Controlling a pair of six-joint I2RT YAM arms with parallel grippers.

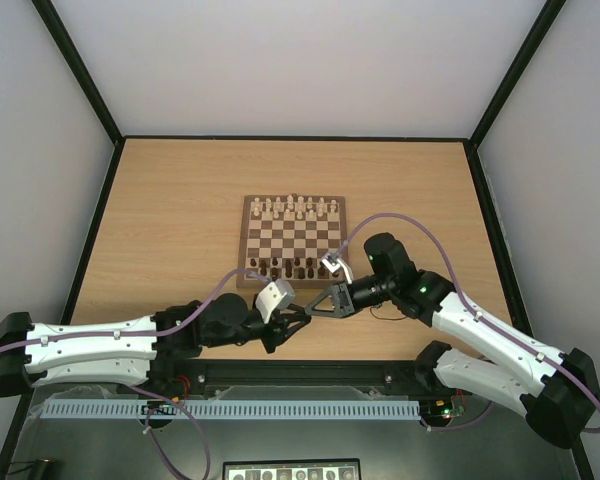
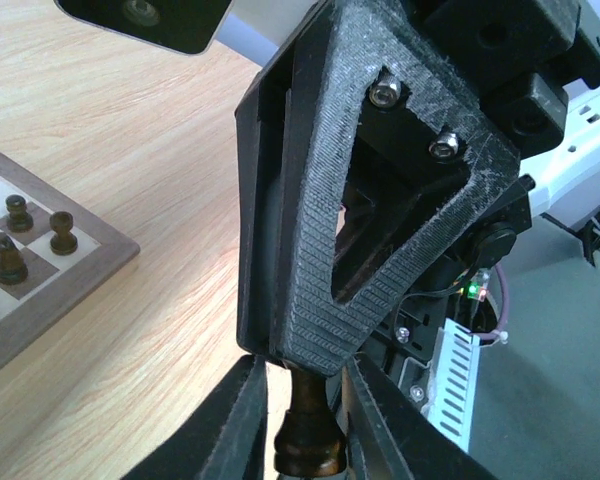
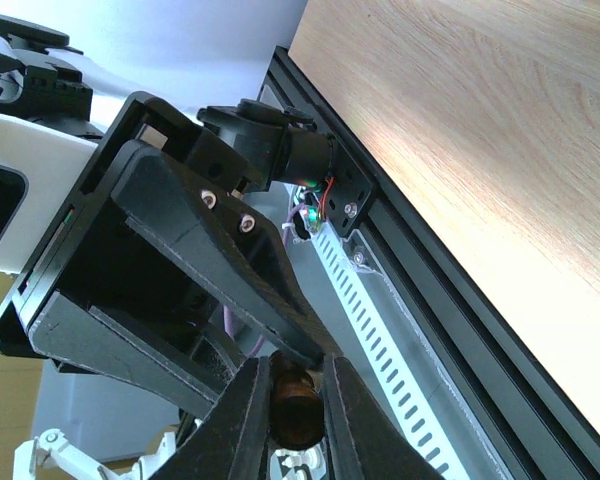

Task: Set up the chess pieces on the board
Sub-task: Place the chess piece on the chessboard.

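The right pincer [image 1: 322, 304] was closed on one dark chess piece [image 2: 307, 440] and the left pincer was opening around it, each from an opposite end, tip to tip above the worktop [image 1: 170, 220] at six o'clock from the board [image 1: 246, 240]. I judge this was a hand-over in the air. Other dark pieces [image 1: 290, 268] stood on the near rows. Next, one pincer must let go cleanly, and the other must carry the piece to a free square and set it upright.
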